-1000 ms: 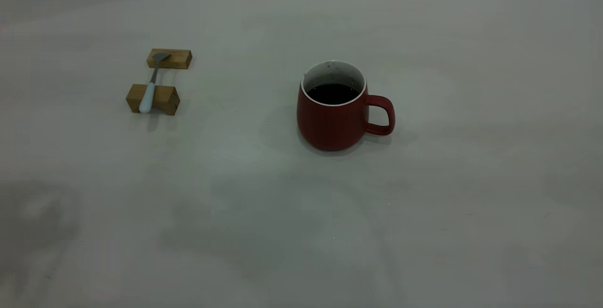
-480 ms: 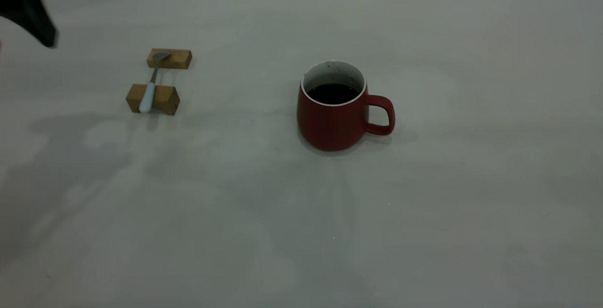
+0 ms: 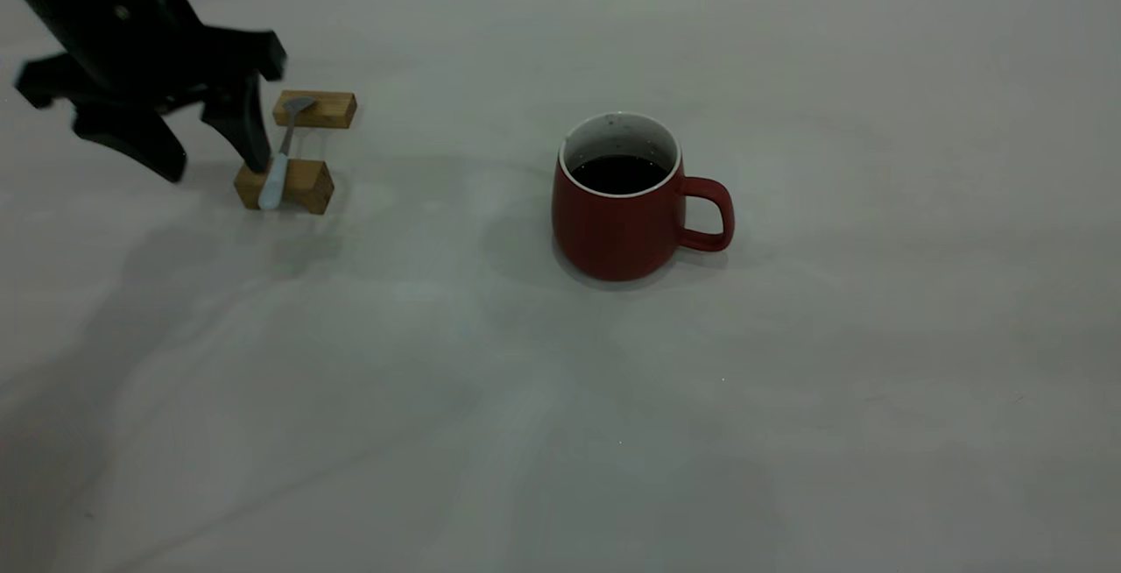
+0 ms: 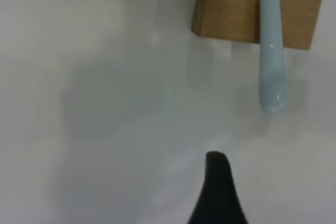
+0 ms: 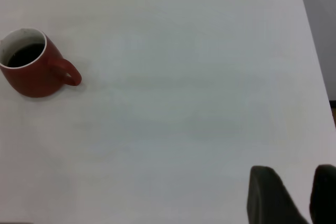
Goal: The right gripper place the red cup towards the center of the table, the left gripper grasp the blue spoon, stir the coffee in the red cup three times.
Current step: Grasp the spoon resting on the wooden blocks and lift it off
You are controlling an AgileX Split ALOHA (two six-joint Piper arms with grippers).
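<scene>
The red cup (image 3: 617,227) stands upright near the middle of the table (image 3: 832,398), handle to the right, with dark coffee (image 3: 619,173) inside. The blue spoon (image 3: 277,172) lies across two wooden blocks at the left. My left gripper (image 3: 213,161) hangs open just left of the spoon, its right finger (image 3: 248,139) almost at the pale handle. In the left wrist view one black finger (image 4: 217,187) sits short of the handle (image 4: 272,61). Far from the cup (image 5: 31,74), my right gripper (image 5: 294,192) is partly open and holds nothing.
The far wooden block (image 3: 326,109) carries the spoon's bowl and the near block (image 3: 306,186) carries its handle. The table's edge (image 5: 310,35) runs close to the right gripper.
The left arm has come in from the upper left and dropped down beside the spoon with its fingers open. The cup and spoon have not moved.
</scene>
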